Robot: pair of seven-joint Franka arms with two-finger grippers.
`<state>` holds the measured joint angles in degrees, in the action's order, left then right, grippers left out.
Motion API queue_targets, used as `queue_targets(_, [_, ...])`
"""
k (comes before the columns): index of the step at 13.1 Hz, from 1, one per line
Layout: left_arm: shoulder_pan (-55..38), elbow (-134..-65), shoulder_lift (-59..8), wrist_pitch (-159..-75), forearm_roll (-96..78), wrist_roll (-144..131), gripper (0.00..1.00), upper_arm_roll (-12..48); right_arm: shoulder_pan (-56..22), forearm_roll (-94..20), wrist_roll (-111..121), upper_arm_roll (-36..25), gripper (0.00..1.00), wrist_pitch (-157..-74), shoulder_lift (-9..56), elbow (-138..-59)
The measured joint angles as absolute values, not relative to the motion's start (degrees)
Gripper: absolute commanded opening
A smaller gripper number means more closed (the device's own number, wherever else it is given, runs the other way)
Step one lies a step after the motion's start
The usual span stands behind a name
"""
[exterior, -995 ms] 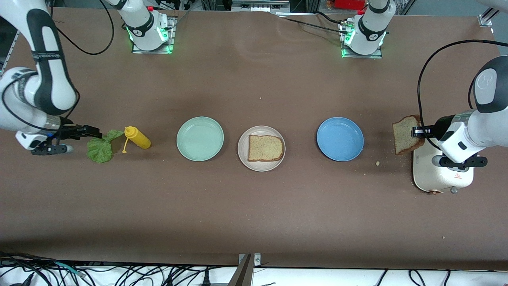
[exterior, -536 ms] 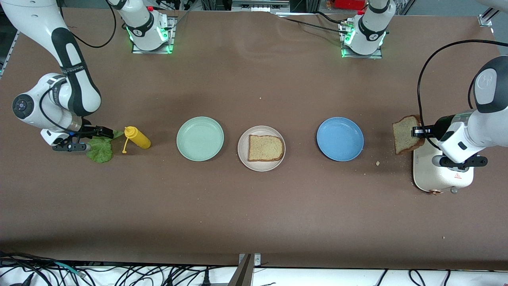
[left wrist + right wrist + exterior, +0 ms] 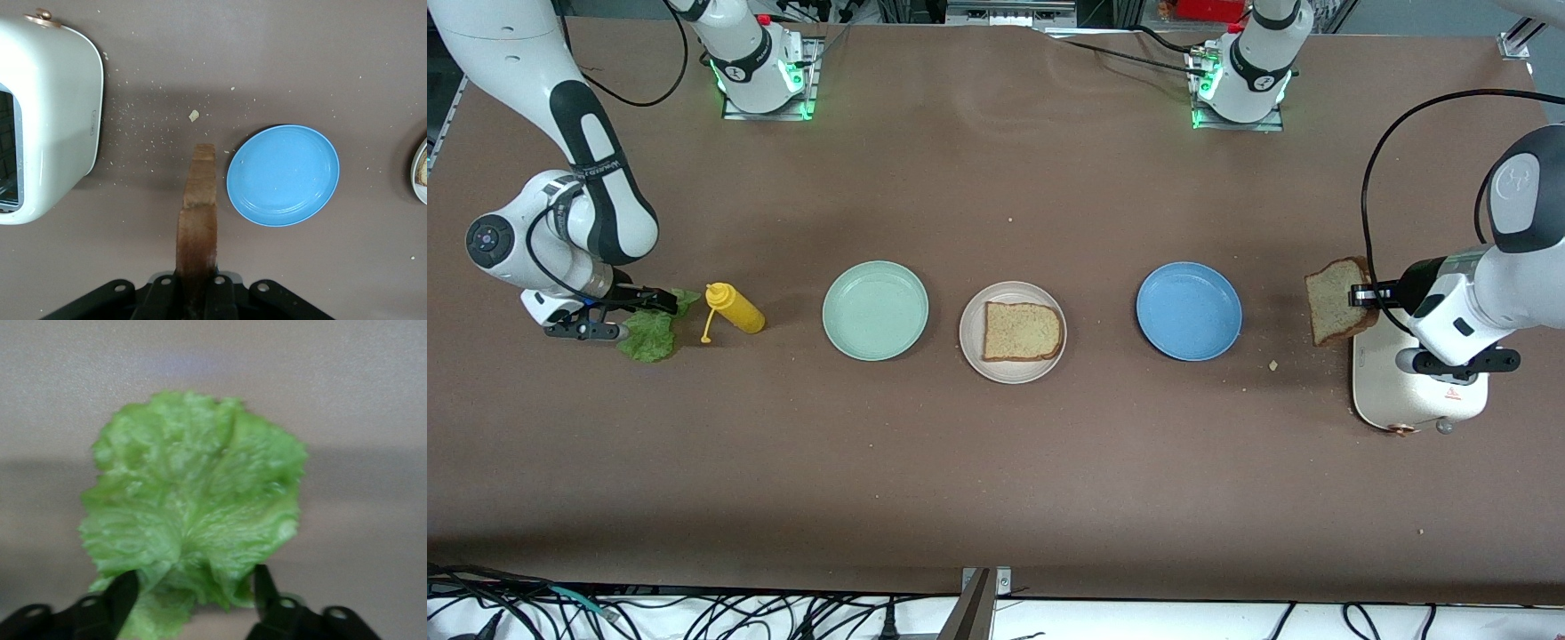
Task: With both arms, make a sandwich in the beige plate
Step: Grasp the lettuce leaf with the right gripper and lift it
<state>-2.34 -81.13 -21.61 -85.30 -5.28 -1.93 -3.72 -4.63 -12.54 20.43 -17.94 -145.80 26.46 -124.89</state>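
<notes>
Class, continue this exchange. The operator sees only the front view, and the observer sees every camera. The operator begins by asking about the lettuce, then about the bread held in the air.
Operator: From the front, the right end effector hides the lettuce leaf's edge. Is it gripped?
Observer: The right wrist view shows the fingers apart, one on each side of the leaf's stem end.
Operator: How does the left end effector hold the bread slice?
Observer: It is shut on the crust, with the slice edge-on over the table between the toaster and the blue plate.
</notes>
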Motion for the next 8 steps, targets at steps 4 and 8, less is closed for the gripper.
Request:
queue_targets(4, [-2.35,-81.13,-21.61,-85.29,-5.28,-1.95,0.00,-3.72,-4.62,-12.54,20.40,-17.86,0.00,-145.58,25.65,-124.88])
queue_targets(8, [-2.39,-81.13,-21.61,-85.30,-5.28,-1.95,0.00,-3.71,-4.61,-12.53,20.42,-17.89,0.00,-141.02,22.84,-123.89])
